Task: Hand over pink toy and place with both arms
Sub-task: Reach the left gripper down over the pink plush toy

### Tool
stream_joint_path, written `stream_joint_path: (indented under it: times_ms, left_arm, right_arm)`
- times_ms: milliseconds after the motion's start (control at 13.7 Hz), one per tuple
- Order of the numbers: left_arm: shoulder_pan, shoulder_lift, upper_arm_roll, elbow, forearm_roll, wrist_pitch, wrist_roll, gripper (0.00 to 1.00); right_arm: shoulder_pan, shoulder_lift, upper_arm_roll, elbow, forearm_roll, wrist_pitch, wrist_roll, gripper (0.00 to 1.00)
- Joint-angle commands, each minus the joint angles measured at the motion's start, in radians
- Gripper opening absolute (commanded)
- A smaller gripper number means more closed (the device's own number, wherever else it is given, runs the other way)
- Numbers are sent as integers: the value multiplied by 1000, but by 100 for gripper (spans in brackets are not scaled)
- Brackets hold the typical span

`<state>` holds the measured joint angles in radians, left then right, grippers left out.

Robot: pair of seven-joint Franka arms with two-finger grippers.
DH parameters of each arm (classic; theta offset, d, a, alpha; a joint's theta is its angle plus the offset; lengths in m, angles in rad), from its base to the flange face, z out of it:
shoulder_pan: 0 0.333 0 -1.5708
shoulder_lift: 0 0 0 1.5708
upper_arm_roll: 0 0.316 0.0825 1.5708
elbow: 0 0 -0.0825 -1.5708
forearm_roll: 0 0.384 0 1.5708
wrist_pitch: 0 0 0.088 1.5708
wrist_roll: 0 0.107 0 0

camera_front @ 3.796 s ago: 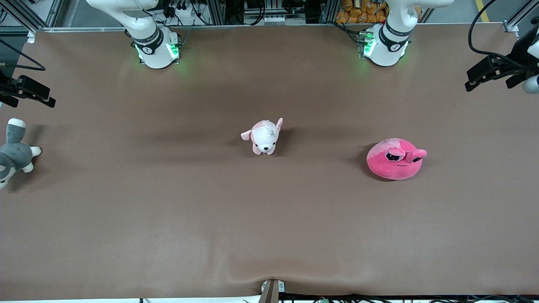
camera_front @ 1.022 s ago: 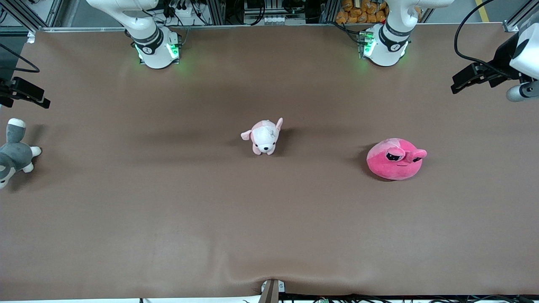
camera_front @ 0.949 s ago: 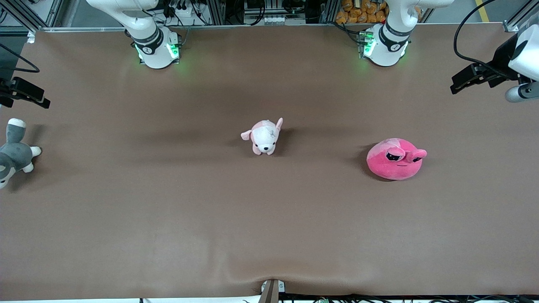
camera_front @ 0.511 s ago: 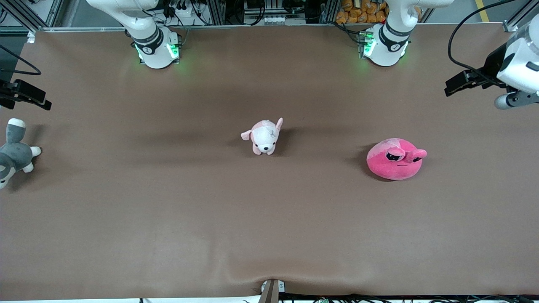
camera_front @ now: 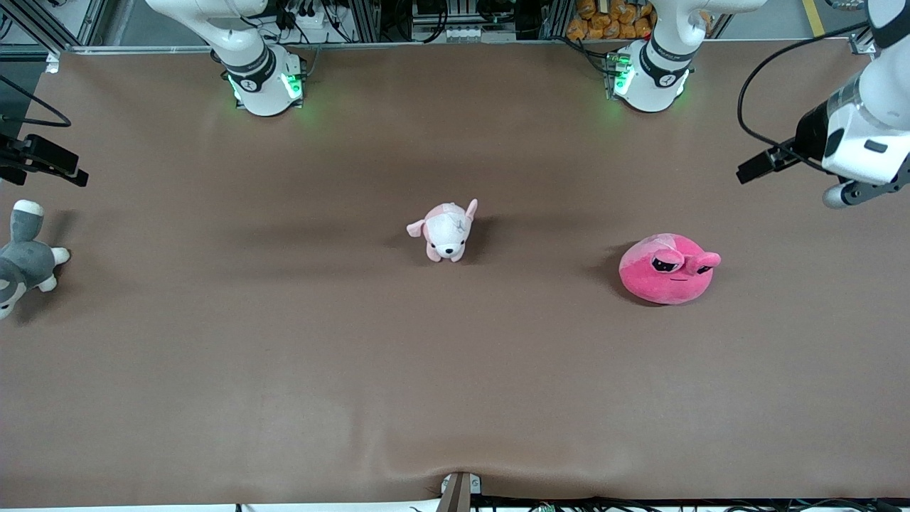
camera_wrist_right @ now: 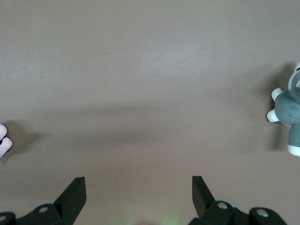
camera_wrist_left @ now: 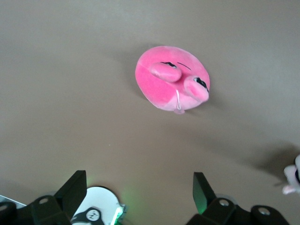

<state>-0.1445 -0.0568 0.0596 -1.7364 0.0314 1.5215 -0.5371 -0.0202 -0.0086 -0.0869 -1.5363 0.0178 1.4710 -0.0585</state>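
In the front view, the round hot-pink plush blob (camera_front: 667, 269) with sleepy dark eyes is seen resting on the brown table (camera_front: 284, 370) toward the left arm's end, nearer the camera than the left gripper (camera_front: 753, 169). In the left wrist view, the left gripper (camera_wrist_left: 139, 197) is shown with fingers spread wide and empty, raised over the table with the blob (camera_wrist_left: 171, 78) below. In the right wrist view, the waiting right gripper (camera_wrist_right: 139, 197) is likewise shown spread and empty above bare table.

I find no readable words, labels or numbers anywhere on my table, toys or arms.

A wide table covered in a plain brown mat (camera_front: 284, 370) carries three plush toys. The round hot-pink blob plush with sleepy dark eyes (camera_front: 668, 269) lies off the left gripper's spread fingers (camera_wrist_left: 73, 192). The small pale pink-and-white puppy plush (camera_front: 446, 230) sits mid-table. The grey-and-white plush animal (camera_front: 25, 259) lies at the right arm's end.
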Motion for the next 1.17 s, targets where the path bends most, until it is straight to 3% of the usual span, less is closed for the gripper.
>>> stream_joint_path:
  times_ms: [0,438,803,1095]
  left_arm:
    - [61,-26,-4,-58,-53,57,-70,100]
    - [109,12,-4,-91,-88,153,-300,100]
    - [109,167,-1,16,-94,154,-461,100]
    - [138,224,5,47,-102,161,-478,100]
  right_arm:
    - [-17,7,10,24,-15,-11,-7,100]
    - [-12,7,12,38,-15,-14,-6,100]
    - [-8,10,12,38,-15,-8,-6,100]
    - [-27,22,9,36,-15,-6,-7,100]
